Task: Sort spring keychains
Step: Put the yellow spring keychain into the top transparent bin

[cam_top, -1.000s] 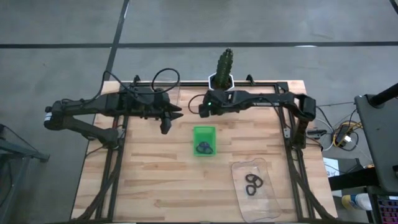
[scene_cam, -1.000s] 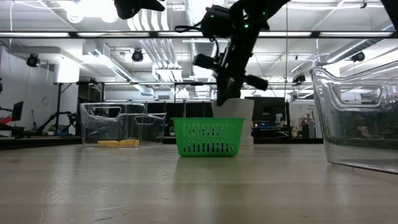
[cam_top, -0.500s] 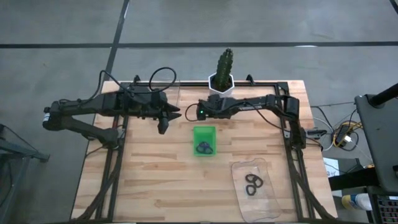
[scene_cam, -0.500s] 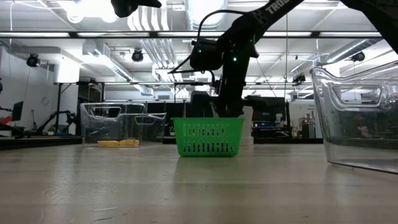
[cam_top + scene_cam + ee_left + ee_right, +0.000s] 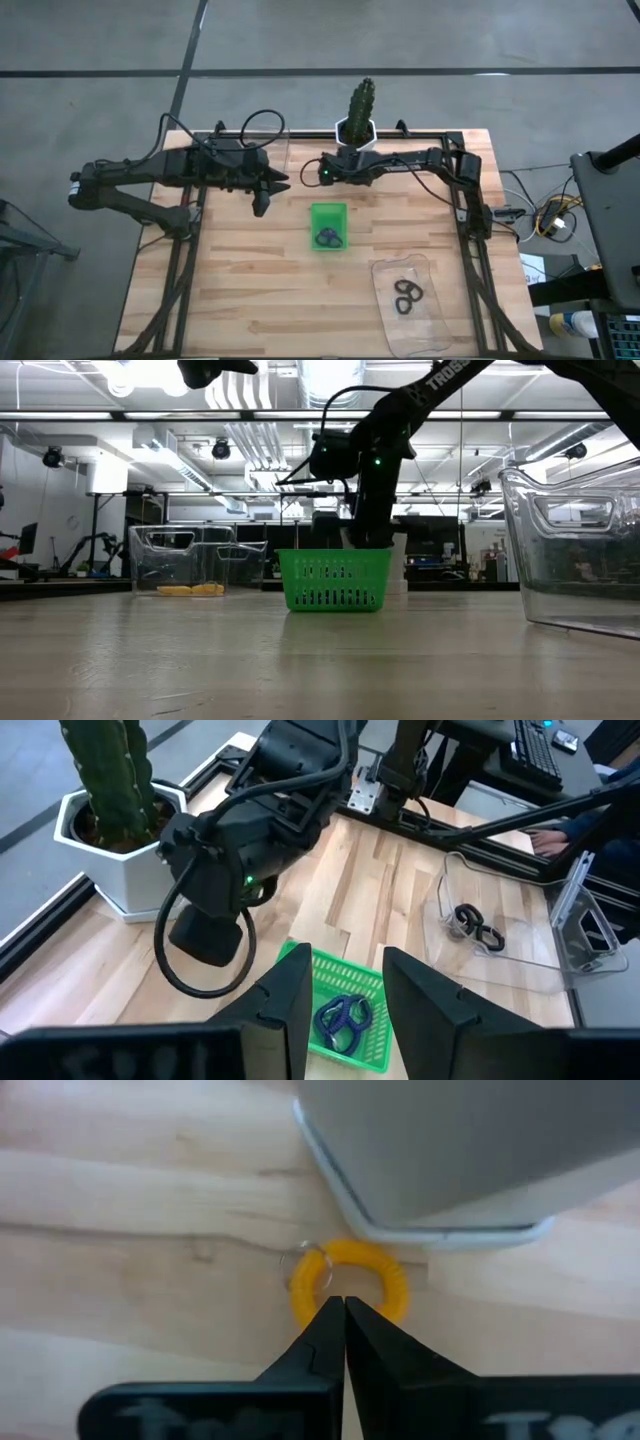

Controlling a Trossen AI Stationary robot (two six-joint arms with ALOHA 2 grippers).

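An orange spring keychain (image 5: pixel 352 1278) lies flat on the wood against the base of the white cactus pot (image 5: pixel 450 1150). My right gripper (image 5: pixel 343 1302) is shut and points down, with its tips over the ring's near arc; in the high view it (image 5: pixel 322 182) is just left of the pot. My left gripper (image 5: pixel 345 1010) is open and empty, held above the table left of the green tray (image 5: pixel 328 212). The green tray holds dark purple keychains (image 5: pixel 340 1020). Black keychains (image 5: pixel 406 295) lie in a clear tray (image 5: pixel 425 335). My right gripper comes at the orange keychain from above, pointing down. Its shut fingertips (image 5: pixel 330 1320) cover the ring's near arc (image 5: pixel 300 1308). I cannot tell whether they touch it. The ring lies flat on the table.
The cactus in its white pot (image 5: pixel 357 125) stands at the far edge, right beside the orange ring. A clear tray holding orange pieces (image 5: pixel 190 589) stands at the far left. The black frame rails (image 5: pixel 470 250) run along the table's sides.
My right gripper has gone down behind the green tray, close to the wood by the pot.
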